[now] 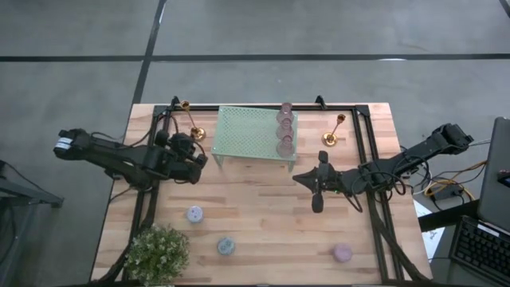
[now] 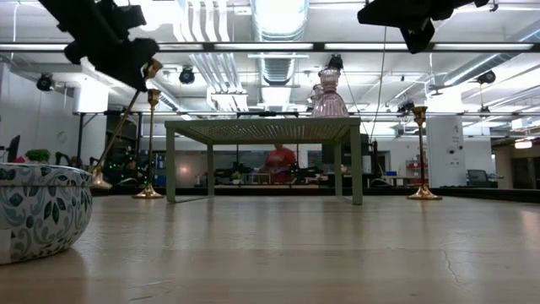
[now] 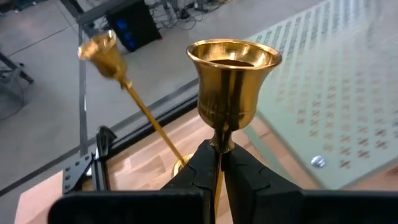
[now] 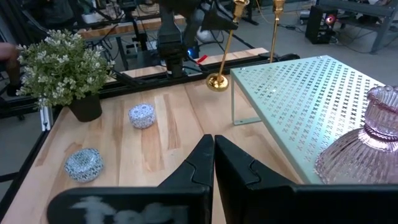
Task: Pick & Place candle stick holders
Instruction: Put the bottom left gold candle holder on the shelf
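My left gripper (image 1: pixel 202 159) is at the mint rack's (image 1: pixel 251 131) near left corner, shut on a gold candlestick (image 3: pixel 232 74), which is hidden under the gripper in the high view. A second gold candlestick (image 1: pixel 197 131) stands on its base just beyond, and a third (image 1: pixel 330 139) stands right of the rack. Several pink ribbed cups (image 1: pixel 284 127) sit in a row on the rack's right side. Two blue patterned cups (image 1: pixel 194 214) (image 1: pixel 226 245) and a lilac one (image 1: pixel 343 253) sit on the near table. My right gripper (image 1: pixel 300 179) is shut and empty, just in front of the rack's near right corner. My left gripper pinches the candlestick's thin stem (image 3: pixel 220 148) just under its cup, between the two fingers. The fingers lie across the stem. The candlestick is tilted, its cup (image 2: pixel 152 67) up at the fingers and its base (image 2: pixel 99 178) hanging toward the table's left, seemingly a little above the tabletop.
A bushy potted plant (image 1: pixel 158 251) stands at the near left corner. A black frame (image 1: pixel 366 151) runs along the table's far, left and right sides. Bare wood lies between the rack and the near cups. A person in red (image 2: pixel 278 160) shows far behind the table.
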You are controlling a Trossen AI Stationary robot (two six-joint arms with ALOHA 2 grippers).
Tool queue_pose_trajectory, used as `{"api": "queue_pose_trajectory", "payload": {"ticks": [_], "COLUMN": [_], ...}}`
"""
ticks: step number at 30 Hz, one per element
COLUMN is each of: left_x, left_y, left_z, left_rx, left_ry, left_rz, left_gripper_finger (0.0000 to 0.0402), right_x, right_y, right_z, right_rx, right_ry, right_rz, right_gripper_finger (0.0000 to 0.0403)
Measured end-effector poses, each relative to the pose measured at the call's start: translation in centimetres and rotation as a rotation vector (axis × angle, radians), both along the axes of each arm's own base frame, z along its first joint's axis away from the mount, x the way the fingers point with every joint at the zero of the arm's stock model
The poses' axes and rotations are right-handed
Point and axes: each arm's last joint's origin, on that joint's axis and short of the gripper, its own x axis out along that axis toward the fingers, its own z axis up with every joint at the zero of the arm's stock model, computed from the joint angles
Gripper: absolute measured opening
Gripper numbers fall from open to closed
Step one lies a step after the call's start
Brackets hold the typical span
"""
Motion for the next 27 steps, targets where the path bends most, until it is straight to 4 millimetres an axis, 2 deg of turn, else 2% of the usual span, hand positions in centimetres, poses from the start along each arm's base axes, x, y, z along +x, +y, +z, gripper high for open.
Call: {"api": "queue_pose_trajectory", "payload": {"ticks": [12, 20, 27], "left_x": [0.5, 0.6, 2.3], "left_y": [-0.4, -0.5, -0.8], "left_z": [5.9, 10.6, 13.5], "left_rx": [0.029, 0.060, 0.143], "left_ry": [-0.084, -0.165, -0.292], "left_rz": [-0.081, -0.141, -0.250], "left_gripper_finger": [0.0018, 0.0022, 0.0021], "right_x": [0.0, 0.0, 0.0], "right_y": [0.0, 0.0, 0.0], "right_z": [0.0, 0.0, 0.1], "right_rx": [0.001, 0.001, 0.004], "right_ry": [-0.002, -0.003, -0.011], "right_rz": [0.001, 0.001, 0.001], "right_gripper_finger": [0.0008, 0.0008, 0.0008]}}
